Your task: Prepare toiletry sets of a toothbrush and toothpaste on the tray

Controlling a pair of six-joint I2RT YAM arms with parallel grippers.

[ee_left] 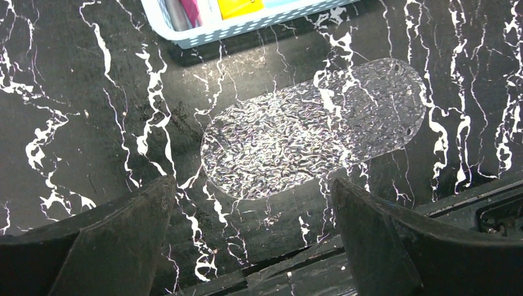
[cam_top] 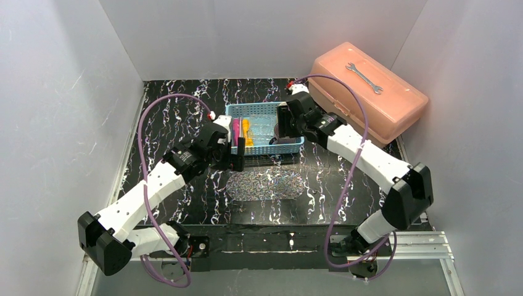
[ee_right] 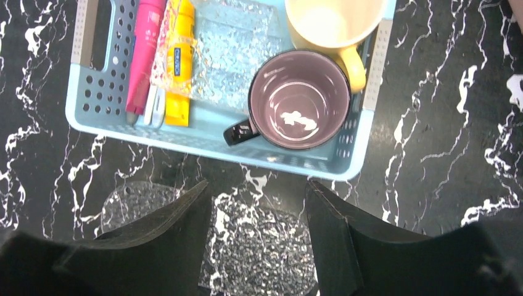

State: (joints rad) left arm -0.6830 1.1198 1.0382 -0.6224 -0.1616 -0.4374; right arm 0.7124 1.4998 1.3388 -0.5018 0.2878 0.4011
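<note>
The pink tube point(ee_right: 143, 55), yellow tube point(ee_right: 179, 61) and a pale toothbrush point(ee_right: 154, 108) lay at the left end of the blue mesh basket point(ee_right: 92, 92), none on the clear glittery tray point(ee_left: 308, 135) just in front of the basket. The right gripper point(ee_right: 256, 197) hung over the basket's near wall, jaws spread and empty, with the tubes ahead to its left, probably lining up a pick. The left gripper point(ee_left: 253, 191), likewise agape, hovered in front of the basket.

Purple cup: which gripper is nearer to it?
Right. The right gripper hovers beside the purple cup at the right end of the basket; the left gripper is by its left front corner.
</note>
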